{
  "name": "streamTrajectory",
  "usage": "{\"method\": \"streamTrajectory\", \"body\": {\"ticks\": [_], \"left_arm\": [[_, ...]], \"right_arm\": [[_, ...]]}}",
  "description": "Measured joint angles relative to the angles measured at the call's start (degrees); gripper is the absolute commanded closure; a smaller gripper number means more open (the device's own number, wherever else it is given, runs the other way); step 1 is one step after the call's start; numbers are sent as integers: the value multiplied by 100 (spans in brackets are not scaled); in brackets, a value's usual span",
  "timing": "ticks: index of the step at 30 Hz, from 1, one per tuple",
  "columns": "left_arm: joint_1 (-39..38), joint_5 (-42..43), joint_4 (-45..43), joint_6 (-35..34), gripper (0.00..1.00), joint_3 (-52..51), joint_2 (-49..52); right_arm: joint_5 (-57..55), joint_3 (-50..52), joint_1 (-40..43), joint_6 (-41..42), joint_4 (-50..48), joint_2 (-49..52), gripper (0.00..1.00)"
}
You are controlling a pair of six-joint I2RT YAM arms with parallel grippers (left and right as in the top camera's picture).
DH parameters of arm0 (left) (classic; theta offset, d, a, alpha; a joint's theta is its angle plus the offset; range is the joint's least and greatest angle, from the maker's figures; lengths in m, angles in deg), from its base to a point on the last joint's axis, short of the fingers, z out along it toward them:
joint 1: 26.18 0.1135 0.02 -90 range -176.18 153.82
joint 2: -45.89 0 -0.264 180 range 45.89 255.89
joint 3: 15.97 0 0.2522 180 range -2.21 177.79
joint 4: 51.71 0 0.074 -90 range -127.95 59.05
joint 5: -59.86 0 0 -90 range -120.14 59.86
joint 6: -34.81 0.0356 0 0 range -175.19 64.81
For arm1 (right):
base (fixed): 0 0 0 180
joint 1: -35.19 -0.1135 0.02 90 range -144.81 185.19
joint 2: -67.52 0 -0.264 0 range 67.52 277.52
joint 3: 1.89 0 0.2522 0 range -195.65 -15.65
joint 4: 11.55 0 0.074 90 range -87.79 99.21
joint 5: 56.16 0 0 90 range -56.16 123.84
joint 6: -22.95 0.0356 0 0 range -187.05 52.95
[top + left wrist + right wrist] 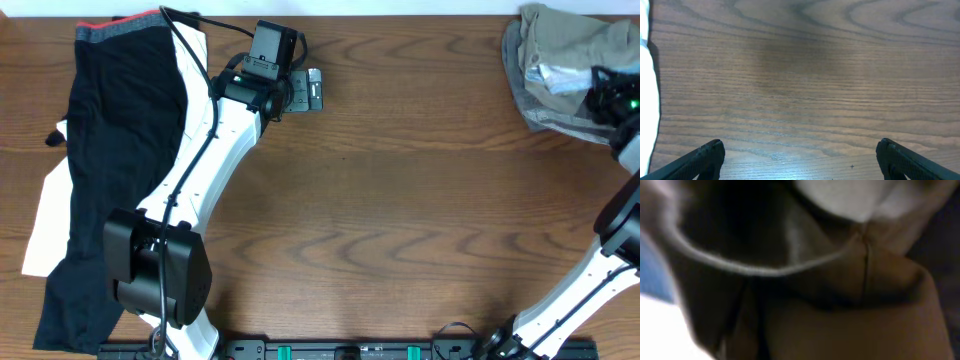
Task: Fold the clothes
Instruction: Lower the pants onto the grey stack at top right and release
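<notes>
Khaki shorts [560, 40] are folded up on a stack in the upper right corner. The right gripper [602, 90] is down in that pile. Its wrist cam is just blurry beige cloth, so I can't tell how wide it is. The left gripper [313, 90] is spread wide over the wooden table [420, 200], upper middle, holding nothing.

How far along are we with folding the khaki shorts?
They look mostly folded. The khaki shorts lie folded on the pile at the far right. In hand: the right gripper is down in that pile, fabric filling its camera. The left gripper hangs open over the table. Letting go and tidying remain.
</notes>
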Motion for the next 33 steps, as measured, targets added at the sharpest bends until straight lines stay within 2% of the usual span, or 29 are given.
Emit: {"method": "streamTrajectory", "body": {"ticks": [2, 4, 6, 7, 8, 9, 12, 21, 22, 23, 25, 30, 33], "left_arm": [[0, 2, -20, 0, 2, 0, 9], [0, 0, -63, 0, 2, 0, 31], [0, 2, -111, 0, 2, 0, 55], [0, 2, -131, 0, 2, 0, 61], [0, 0, -151, 0, 2, 0, 63], [0, 2, -175, 0, 2, 0, 66], [0, 0, -269, 0, 2, 0, 66], [0, 2, -304, 0, 2, 0, 66], [0, 0, -308, 0, 2, 0, 66], [0, 2, -308, 0, 2, 0, 66], [0, 2, -310, 0, 2, 0, 66], [0, 2, -313, 0, 2, 0, 66], [0, 2, -315, 0, 2, 0, 66]], "right_arm": [[70, 4, 50, -44, 332, 0, 70], [127, 4, 79, -111, 509, 0, 62], [155, 2, 85, -186, 619, -2, 50], [177, 0, 87, -267, 710, -2, 39], [188, 4, 87, -310, 782, -2, 37], [219, 4, 87, -409, 870, -9, 27], [247, 15, 90, -691, 1222, -74, 14], [232, 17, 197, -2052, 2677, -1263, 14], [236, 17, 195, -2260, 2887, -1469, 13], [229, 17, 195, -2476, 3086, -1676, 3], [227, 15, 192, -2916, 3383, -2090, 1], [-212, 13, 96, -4369, 3556, -2861, 1], [-981, 4, -181, -5187, 3318, -2944, 1]]}}
